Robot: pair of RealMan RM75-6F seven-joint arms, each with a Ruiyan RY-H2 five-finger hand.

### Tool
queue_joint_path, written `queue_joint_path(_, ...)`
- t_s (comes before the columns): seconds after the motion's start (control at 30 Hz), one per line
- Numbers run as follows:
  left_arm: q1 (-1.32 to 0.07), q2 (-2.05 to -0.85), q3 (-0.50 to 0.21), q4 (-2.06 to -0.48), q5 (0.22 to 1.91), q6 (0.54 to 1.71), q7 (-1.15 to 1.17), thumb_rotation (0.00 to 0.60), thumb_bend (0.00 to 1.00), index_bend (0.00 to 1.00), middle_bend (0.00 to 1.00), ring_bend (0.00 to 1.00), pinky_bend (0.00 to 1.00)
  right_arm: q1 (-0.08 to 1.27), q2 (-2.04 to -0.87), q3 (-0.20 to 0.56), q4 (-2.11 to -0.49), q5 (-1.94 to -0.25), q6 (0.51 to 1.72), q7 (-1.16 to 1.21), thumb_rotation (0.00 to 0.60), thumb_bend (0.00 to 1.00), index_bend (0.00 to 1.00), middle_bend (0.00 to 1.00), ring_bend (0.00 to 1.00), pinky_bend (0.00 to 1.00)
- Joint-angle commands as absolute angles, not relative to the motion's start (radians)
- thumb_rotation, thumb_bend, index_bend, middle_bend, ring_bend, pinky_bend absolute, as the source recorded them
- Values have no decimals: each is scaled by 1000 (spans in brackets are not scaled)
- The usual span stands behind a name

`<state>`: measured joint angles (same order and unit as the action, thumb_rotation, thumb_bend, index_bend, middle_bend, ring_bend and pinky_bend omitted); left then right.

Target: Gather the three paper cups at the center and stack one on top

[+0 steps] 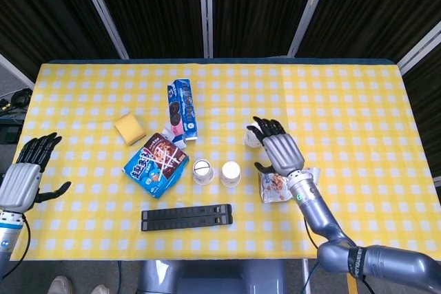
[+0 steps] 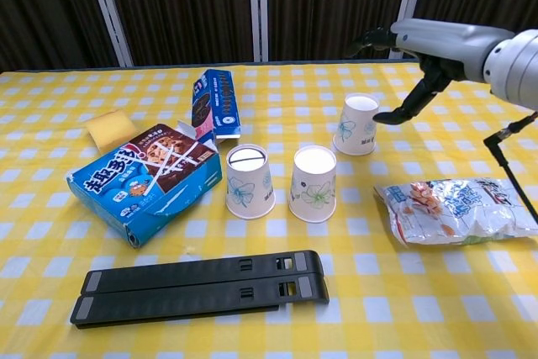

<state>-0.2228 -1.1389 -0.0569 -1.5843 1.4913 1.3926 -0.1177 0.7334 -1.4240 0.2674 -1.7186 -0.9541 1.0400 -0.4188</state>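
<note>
1. Two paper cups stand upside down, just beside each other near the middle of the yellow checked tablecloth [image 2: 168,325]: the left cup [image 2: 249,181] and the middle cup [image 2: 313,183].
2. The third cup [image 2: 357,124], also inverted, stands apart from that pair, farther back and to the right.
3. The right hand [image 1: 278,149] hovers with its fingers [image 2: 395,115] spread and holds nothing; in the chest view it hangs above and just right of the third cup, without touching it.
4. In the head view the same hand overlaps that cup, so the gap between them is hard to judge from there.
5. The left hand [image 1: 22,177] sits at the table's left edge, fingers apart and empty, well away from the cups.
6. A snack bag [image 2: 458,210] lies flat to the right of the middle cup.
7. A blue biscuit box [image 2: 145,178] lies tilted just left of the left cup, with a blue cookie box [image 2: 218,104] behind it and a yellow sponge [image 2: 111,129] farther left.
8. A long black folded stand [image 2: 197,285], possibly a laptop stand, lies in front of the cups near the table's front edge.
</note>
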Motion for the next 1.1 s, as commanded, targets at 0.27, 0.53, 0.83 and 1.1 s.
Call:
queue_joint_path(0.27, -221, -1148, -60, -1582, 1486, 1396, -83, 600, 250, 0, 0, 0, 0, 802, -1439, 289, -1498, -766, 915, -450, 600, 183, 134, 0, 0, 0)
queue_joint_path(0.53, -221, -1150, -62, -1588, 1481, 1395, -57, 600, 250, 0, 0, 0, 0, 831, -1491, 284, -1391, -744, 838, -399, 600, 306, 134, 0, 0, 0)
queue_joint_path(0.83, -220, -1150, -58, -1596, 1489, 1396, -46, 600, 250, 0, 0, 0, 0, 858, -1544, 285, -1309, -770, 810, -353, 600, 372, 204, 0, 0, 0)
queue_joint_path(1.1, -221, -1147, -58, -1595, 1488, 1391, -49, 600, 250, 0, 0, 0, 0, 873, -1566, 284, -1270, -788, 781, -320, 600, 372, 155, 0, 0, 0)
